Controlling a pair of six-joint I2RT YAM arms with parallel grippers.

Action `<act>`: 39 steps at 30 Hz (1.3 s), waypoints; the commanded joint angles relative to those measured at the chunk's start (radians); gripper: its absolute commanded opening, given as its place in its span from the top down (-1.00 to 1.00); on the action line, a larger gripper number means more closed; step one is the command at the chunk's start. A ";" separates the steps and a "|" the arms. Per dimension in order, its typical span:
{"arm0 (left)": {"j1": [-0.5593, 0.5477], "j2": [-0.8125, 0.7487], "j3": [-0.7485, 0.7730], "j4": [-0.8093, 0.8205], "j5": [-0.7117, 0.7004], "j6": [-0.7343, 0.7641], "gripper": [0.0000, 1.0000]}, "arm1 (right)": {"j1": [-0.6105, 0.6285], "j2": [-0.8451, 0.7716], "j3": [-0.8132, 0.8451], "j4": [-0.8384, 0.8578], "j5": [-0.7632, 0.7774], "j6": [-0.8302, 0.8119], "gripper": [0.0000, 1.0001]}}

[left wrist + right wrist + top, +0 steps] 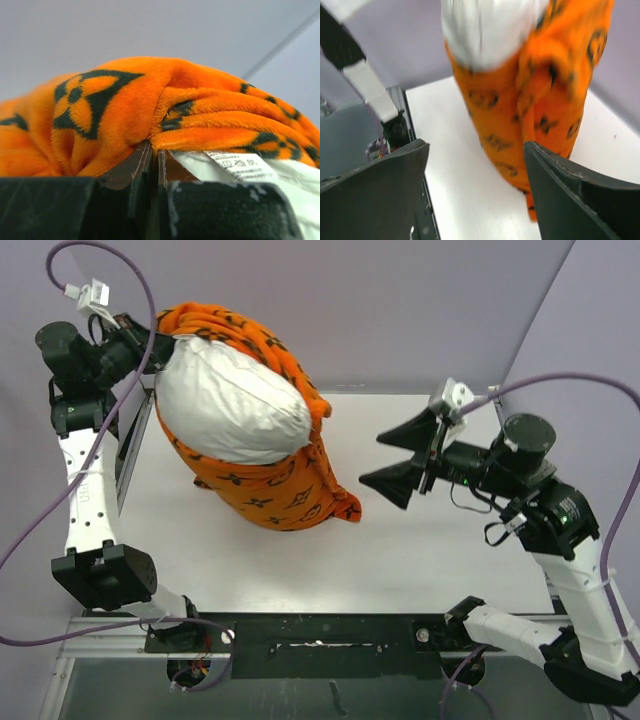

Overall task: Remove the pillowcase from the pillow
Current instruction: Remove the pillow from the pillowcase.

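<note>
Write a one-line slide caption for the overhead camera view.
The left claw pinches the orange pillowcase, already half off the white pillow; the right claw hangs open, clear of both.

Plump white pillow [230,405] half out of bunched orange, black-motif pillowcase [285,495], far left.

White table [420,550], pale lilac walls [400,310], metal rail [100,635] along near edge
</note>
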 commanded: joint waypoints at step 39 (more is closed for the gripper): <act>-0.373 -0.231 -0.046 -0.087 0.304 0.113 1.00 | 0.437 0.682 0.596 -0.078 0.813 -0.395 -0.82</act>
